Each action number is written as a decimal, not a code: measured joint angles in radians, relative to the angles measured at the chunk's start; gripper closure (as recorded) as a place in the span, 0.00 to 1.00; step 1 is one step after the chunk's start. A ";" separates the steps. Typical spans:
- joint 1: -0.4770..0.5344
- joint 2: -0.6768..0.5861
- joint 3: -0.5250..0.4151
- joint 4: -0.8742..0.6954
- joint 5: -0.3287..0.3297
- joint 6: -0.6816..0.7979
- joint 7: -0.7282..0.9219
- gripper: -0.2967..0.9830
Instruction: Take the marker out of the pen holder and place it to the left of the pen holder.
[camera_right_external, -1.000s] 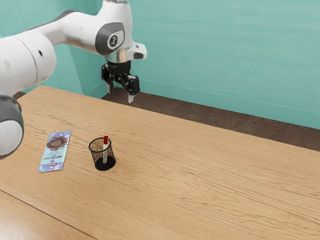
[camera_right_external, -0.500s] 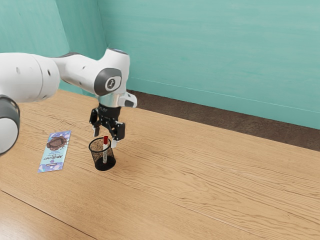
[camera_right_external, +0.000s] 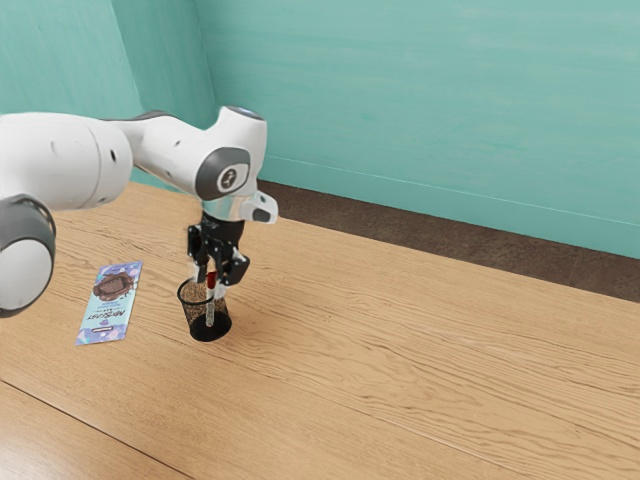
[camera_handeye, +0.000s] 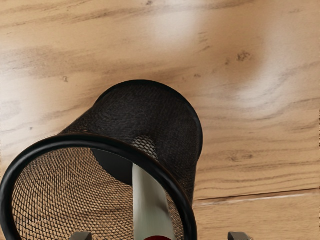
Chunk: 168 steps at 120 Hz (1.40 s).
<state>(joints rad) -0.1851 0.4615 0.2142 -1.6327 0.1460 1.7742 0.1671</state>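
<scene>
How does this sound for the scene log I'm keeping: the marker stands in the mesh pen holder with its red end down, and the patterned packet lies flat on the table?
Not quite: the exterior view shows the red end of the marker pointing up. It does stand in the mesh pen holder, and the patterned packet lies flat on the table.

Marker cap (camera_handeye: 158, 238) partly outside wrist view

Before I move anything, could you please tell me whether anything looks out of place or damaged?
Nothing stands out. The mesh pen holder is upright, the marker is inside it, red end up, and the chocolate bar lies flat on the table. I see no spill or breakage.
</scene>
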 joint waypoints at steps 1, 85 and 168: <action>0.000 0.001 0.000 0.002 0.000 0.000 0.000 0.53; 0.000 -0.108 0.020 0.002 0.032 -0.031 0.004 0.83; 0.215 0.082 0.017 0.332 -0.019 -0.101 0.078 0.85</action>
<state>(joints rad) 0.0303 0.5431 0.2310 -1.3012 0.1273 1.6737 0.2450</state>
